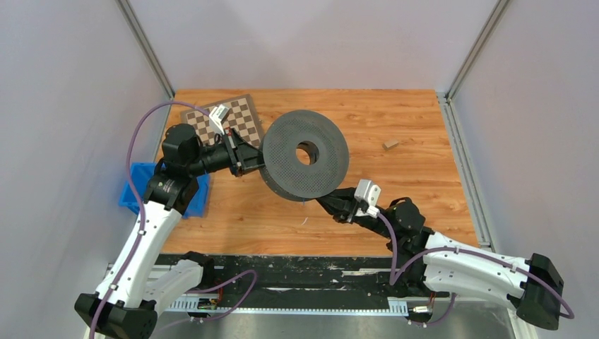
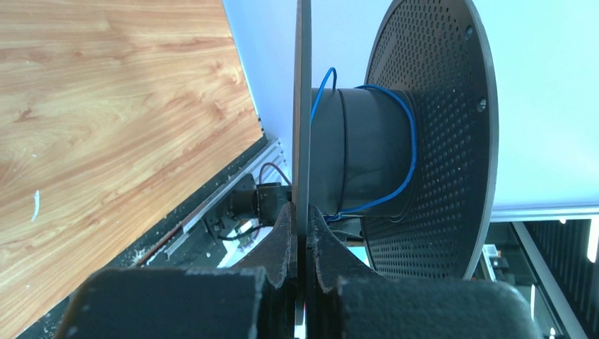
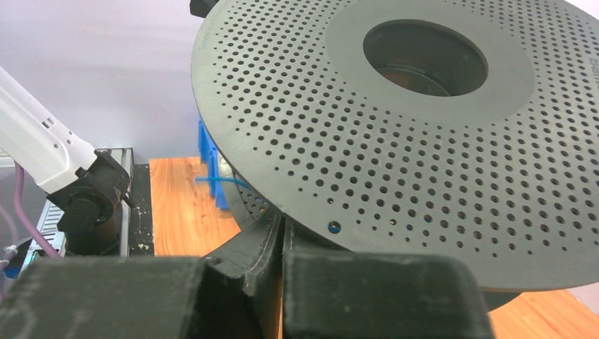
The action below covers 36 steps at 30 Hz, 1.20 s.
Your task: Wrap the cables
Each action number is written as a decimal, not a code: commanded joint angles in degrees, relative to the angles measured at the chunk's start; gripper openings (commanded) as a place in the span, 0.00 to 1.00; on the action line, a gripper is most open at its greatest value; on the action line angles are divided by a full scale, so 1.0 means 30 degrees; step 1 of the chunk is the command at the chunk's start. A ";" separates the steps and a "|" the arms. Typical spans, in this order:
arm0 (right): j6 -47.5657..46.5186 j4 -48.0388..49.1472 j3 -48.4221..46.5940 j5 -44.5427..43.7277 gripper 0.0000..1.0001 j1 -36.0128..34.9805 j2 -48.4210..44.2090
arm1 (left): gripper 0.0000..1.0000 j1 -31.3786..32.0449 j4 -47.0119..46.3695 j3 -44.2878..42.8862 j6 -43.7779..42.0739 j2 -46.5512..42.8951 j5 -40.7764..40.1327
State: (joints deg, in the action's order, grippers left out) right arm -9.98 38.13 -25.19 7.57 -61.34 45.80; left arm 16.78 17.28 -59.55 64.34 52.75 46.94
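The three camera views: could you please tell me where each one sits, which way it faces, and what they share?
Top: above and behind, looking down at the table; both arms show, meeting at the spool.
Left wrist: looks along left jaws clamped on a spool disc's rim, edge-on; cable circles the hub.
Right wrist: looks across the disc's holed face over shut right jaws; the left arm beyond.
Shared: all show the spool.

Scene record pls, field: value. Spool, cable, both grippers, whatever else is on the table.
spool: dark perforated two-disc spool, tilted, held up above the table
left gripper: shut on the rim of one disc
right gripper: shut, under the spool's lower edge; cannot tell whether it holds anything
cable: thin, blue, looped loosely round the spool between its discs
other: checkerboard, blue bin, small block
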 commanded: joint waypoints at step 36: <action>0.0082 0.2931 -0.2543 -0.7427 0.08 -0.1533 0.5814 | 0.00 -0.0006 -0.4010 0.1460 0.1374 -0.1750 -0.1810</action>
State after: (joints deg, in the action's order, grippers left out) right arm -11.27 46.02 -29.71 -5.32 -65.28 59.59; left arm 15.97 13.47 -55.35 65.04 50.50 38.28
